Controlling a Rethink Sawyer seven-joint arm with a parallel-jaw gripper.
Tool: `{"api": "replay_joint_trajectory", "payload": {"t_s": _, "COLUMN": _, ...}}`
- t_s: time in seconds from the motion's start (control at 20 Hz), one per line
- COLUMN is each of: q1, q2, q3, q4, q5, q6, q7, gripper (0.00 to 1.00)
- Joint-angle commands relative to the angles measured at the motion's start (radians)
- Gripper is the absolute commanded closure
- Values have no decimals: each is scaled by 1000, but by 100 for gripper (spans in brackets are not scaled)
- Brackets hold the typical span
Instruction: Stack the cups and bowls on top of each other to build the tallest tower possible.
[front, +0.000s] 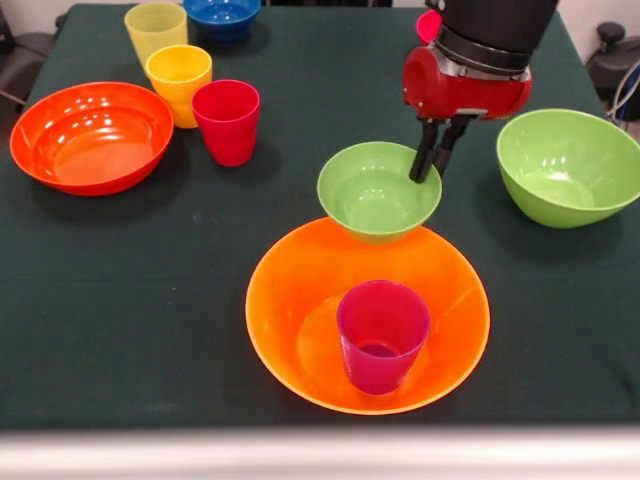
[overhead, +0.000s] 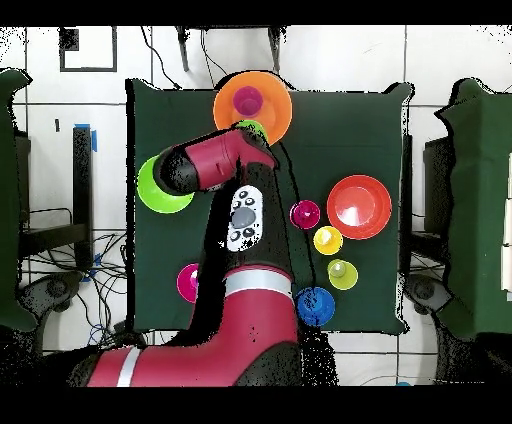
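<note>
The large yellow-orange bowl (front: 300, 300) sits near the table's front edge with the purple cup (front: 382, 335) standing upright inside it. Just beyond its far rim hangs the small green bowl (front: 372, 192), open side up. My gripper (front: 426, 172) is shut on that bowl's right rim, one finger inside and one outside. At the back left stand the red-pink cup (front: 227, 120), the yellow-orange cup (front: 178, 80) and the pale yellow cup (front: 155, 28). In the overhead view my arm covers most of the small green bowl (overhead: 249, 127).
A wide orange-red bowl (front: 90, 138) lies at the left and a large green bowl (front: 565, 165) at the right. The blue bowl (front: 222, 15) is at the back edge. A small red-pink bowl (front: 428, 25) peeks out behind my arm.
</note>
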Motion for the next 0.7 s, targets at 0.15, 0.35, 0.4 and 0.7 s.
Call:
{"api": "replay_joint_trajectory", "payload": {"t_s": 0.15, "q1": 40, "q2": 72, "q3": 3, "q4": -228, "q5": -29, "q6": 316, "q7": -43, "gripper": 100}}
{"api": "replay_joint_trajectory", "payload": {"t_s": 0.35, "q1": 34, "q2": 75, "q3": -6, "q4": -242, "q5": -49, "q6": 328, "q7": -58, "gripper": 100}}
{"api": "replay_joint_trajectory", "payload": {"t_s": 0.4, "q1": 30, "q2": 73, "q3": -5, "q4": -246, "q5": -48, "q6": 325, "q7": -60, "gripper": 100}}
{"api": "replay_joint_trajectory", "payload": {"t_s": 0.7, "q1": 13, "q2": 74, "q3": 14, "q4": -286, "q5": -38, "q6": 329, "q7": -89, "gripper": 100}}
